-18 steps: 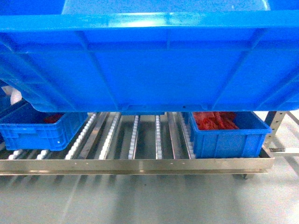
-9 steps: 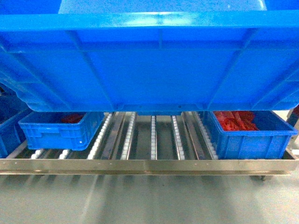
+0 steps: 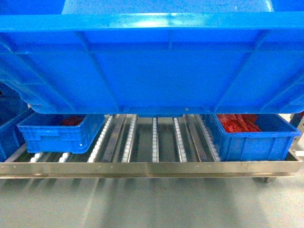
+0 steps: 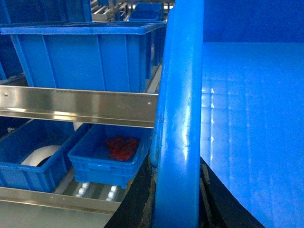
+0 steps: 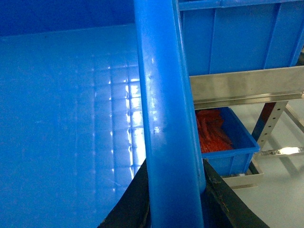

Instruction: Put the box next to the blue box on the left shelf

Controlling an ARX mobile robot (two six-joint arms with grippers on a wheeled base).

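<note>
Crate: I carry the big blue crate (image 3: 152, 61) off the ground, in front of and above the roller rack (image 3: 142, 167); it fills the head view from 9 to 3 o'clock
Left gripper: my left gripper (image 4: 176, 190) pinches the crate's left rim, dark fingers either side of it at 6 o'clock in the wrist view
Right gripper: my right gripper (image 5: 173, 194) clamps the right rim the same way, at 6 o'clock
Rack: bare white rollers (image 3: 155, 140) lie at 6 o'clock under the crate, between a small blue bin of red parts (image 3: 59, 133) at 8 o'clock and another bin with red parts (image 3: 254, 137) at 4 o'clock
Upper level: a steel rail (image 4: 78, 105) carrying more blue crates sits above the lower bed
Risk, fit: the crate looks wider than the open gap, so lowering it could land a corner on a bin
Risk, clearance: pushing in too high could knock the upper rail
Risk, grip: uneven lowering could tilt the crate and let a rim slip
Risk, rollers: released carelessly, it may roll
</note>
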